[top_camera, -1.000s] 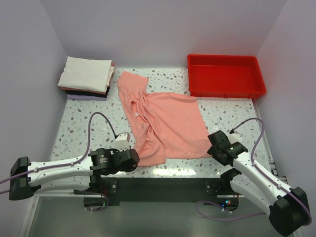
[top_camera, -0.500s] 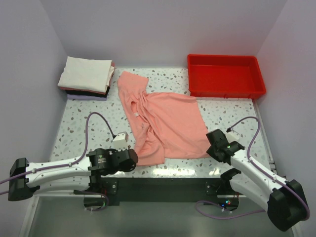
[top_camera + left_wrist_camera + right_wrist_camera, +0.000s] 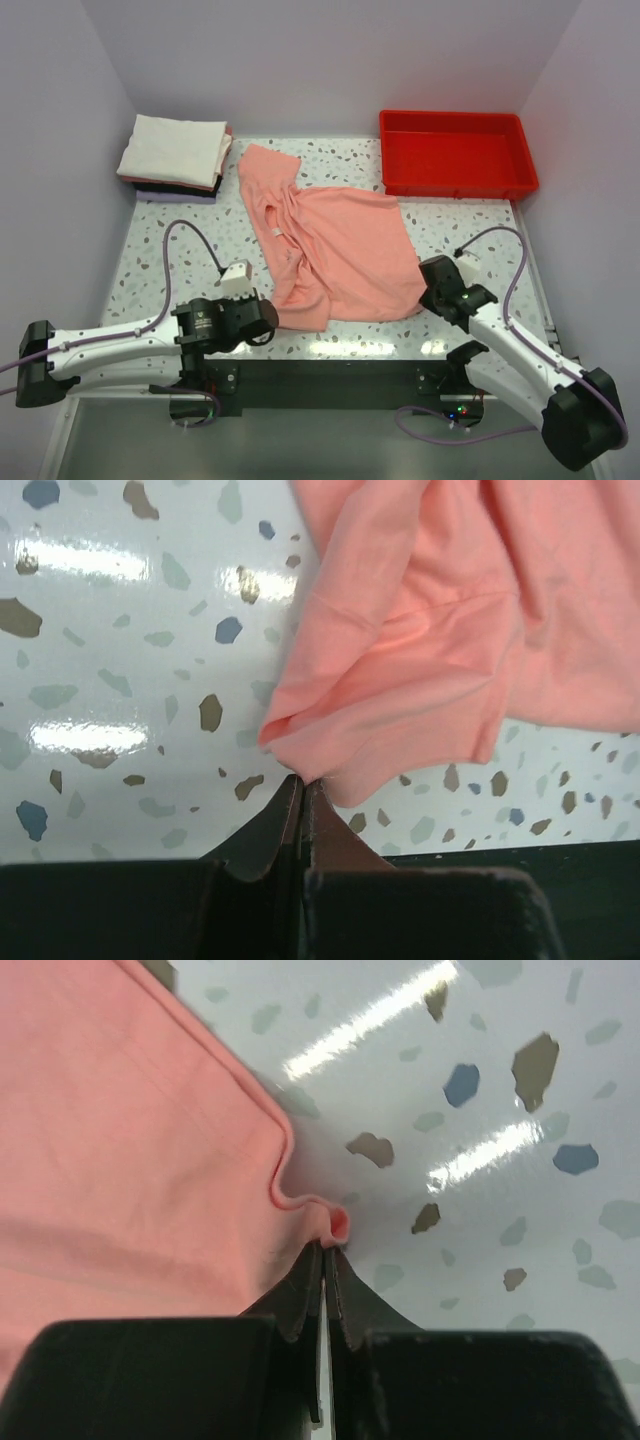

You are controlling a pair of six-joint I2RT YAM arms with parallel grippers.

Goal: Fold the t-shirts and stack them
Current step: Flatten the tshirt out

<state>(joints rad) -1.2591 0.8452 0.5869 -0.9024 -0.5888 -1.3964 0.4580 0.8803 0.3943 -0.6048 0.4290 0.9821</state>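
Note:
A salmon-pink t-shirt (image 3: pixel 335 245) lies crumpled across the middle of the speckled table, its white neck label (image 3: pixel 276 232) showing. My left gripper (image 3: pixel 272 322) is shut on the shirt's near left hem corner (image 3: pixel 300 765). At the near right corner my right gripper (image 3: pixel 422 298) is shut on the hem (image 3: pixel 335 1225), which bunches up at the fingertips. A stack of folded t-shirts (image 3: pixel 175 155), cream on top with pink, black and lavender edges beneath, sits at the far left.
A red plastic tray (image 3: pixel 455 180) stands at the far right. Purple walls close in the table on three sides. The arms' black base bar (image 3: pixel 330 380) runs along the near edge.
My right gripper has closed on the shirt's near right hem corner. The left gripper, still pinching its corner, has risen a little and moved slightly away from the near edge, dragging the hem.

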